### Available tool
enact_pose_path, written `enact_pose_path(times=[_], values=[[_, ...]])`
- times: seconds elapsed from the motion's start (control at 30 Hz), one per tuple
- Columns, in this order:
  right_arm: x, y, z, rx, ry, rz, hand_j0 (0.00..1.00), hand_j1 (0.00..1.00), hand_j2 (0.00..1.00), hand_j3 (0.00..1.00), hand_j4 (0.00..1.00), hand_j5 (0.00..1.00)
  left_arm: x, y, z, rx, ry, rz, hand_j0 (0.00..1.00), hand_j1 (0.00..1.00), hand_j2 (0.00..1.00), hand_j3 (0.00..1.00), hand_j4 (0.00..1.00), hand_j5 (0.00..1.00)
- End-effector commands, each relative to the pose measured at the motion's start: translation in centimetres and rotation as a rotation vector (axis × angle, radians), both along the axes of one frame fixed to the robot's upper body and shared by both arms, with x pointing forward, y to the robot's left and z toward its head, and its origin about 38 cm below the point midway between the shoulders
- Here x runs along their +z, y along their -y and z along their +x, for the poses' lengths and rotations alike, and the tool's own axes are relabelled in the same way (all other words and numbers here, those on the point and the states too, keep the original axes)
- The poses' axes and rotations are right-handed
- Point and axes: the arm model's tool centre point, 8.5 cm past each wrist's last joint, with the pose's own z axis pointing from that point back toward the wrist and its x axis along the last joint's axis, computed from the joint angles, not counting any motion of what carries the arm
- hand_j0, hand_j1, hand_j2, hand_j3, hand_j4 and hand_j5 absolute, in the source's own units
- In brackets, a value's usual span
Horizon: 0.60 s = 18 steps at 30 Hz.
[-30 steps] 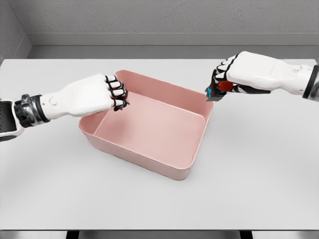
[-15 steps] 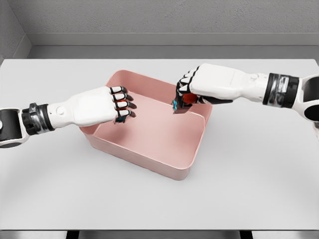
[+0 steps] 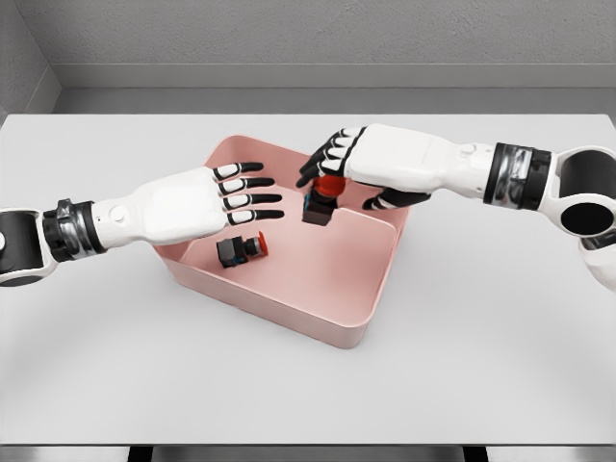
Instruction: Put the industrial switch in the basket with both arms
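Over the pink basket (image 3: 289, 289) on the table (image 3: 481, 337), two open hands are seen.
From the head view, one switch (image 3: 238, 250) lies inside the basket below the left hand (image 3: 207, 202), fingers spread; another switch (image 3: 320, 200) is seen just under the right hand (image 3: 371, 164), fingers loosened, nothing gripped.

A basket (image 3: 358, 322) is set on the bench (image 3: 500, 337); one switch (image 3: 237, 250) lies inside at its left, another (image 3: 320, 204) is seen farther back.
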Motion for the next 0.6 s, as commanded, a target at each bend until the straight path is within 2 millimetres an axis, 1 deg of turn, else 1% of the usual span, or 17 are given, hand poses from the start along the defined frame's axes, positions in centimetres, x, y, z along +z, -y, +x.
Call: enact_pose_path(times=[0.0, 0.17, 0.2, 0.3, 0.33, 0.37, 0.4, 0.43, 0.47, 0.53, 0.57], values=[[0.0, 0.0, 0.0, -0.003, -0.004, 0.005, 1.00, 1.00, 1.00, 1.00, 1.00, 1.00, 0.1, -0.1, 0.0, 0.001, -0.004, -0.006, 1.00, 1.00, 1.00, 1.00, 1.00, 1.00], [0.0, 0.0, 0.0, -0.004, -0.004, 0.004, 1.00, 1.00, 1.00, 1.00, 1.00, 1.00, 0.5, -0.7, 0.1, 0.015, 0.003, -0.003, 1.00, 1.00, 1.00, 1.00, 1.00, 1.00], [0.0, 0.1, 0.0, -0.005, -0.004, 0.002, 1.00, 1.00, 1.00, 1.00, 1.00, 1.00, 0.5, -1.2, 0.1, 0.023, 0.003, 0.006, 1.00, 1.00, 1.00, 1.00, 1.00, 1.00], [0.4, 1.2, 0.4, -0.038, 0.001, -0.005, 1.00, 1.00, 1.00, 1.00, 1.00, 1.00, 1.2, -2.6, 0.2, 0.054, -0.015, -0.014, 1.00, 1.00, 1.00, 1.00, 1.00, 1.00], [0.9, 2.4, 0.8, -0.080, 0.006, -0.008, 1.00, 1.00, 1.00, 1.00, 1.00, 1.00, 1.3, -3.2, 0.2, 0.066, -0.022, -0.014, 1.00, 1.00, 1.00, 1.00, 1.00, 1.00], [0.9, 3.3, 0.9, -0.107, 0.003, -0.021, 1.00, 1.00, 1.00, 1.00, 1.00, 1.00, 1.5, -3.6, 0.3, 0.078, -0.027, -0.024, 1.00, 1.00, 1.00, 1.00, 1.00, 1.00], [1.0, 3.8, 1.0, -0.119, 0.002, -0.020, 1.00, 1.00, 1.00, 1.00, 1.00, 1.00, 1.7, -4.3, 0.2, 0.094, -0.044, -0.038, 1.00, 1.00, 1.00, 1.00, 1.00, 1.00], [1.4, 4.8, 1.2, -0.149, 0.012, -0.008, 1.00, 1.00, 1.00, 1.00, 1.00, 1.00, 1.7, -5.0, 0.3, 0.114, -0.052, -0.050, 1.00, 1.00, 1.00, 1.00, 1.00, 1.00], [1.4, 5.9, 1.1, -0.177, 0.011, -0.001, 1.00, 1.00, 1.00, 1.00, 1.00, 1.00, 1.6, -5.8, 0.5, 0.142, -0.063, -0.064, 1.00, 1.00, 1.00, 1.00, 1.00, 1.00], [1.3, 7.7, 1.0, -0.227, 0.005, 0.015, 1.00, 1.00, 1.00, 1.00, 1.00, 1.00, 2.0, -9.2, 2.2, 0.258, -0.088, -0.119, 1.00, 1.00, 1.00, 1.00, 1.00, 1.00], [0.8, 8.6, 0.8, -0.249, -0.006, 0.017, 1.00, 1.00, 1.00, 1.00, 1.00, 1.00, 1.8, -9.6, 2.4, 0.274, -0.091, -0.116, 1.00, 1.00, 1.00, 1.00, 1.00, 1.00]])
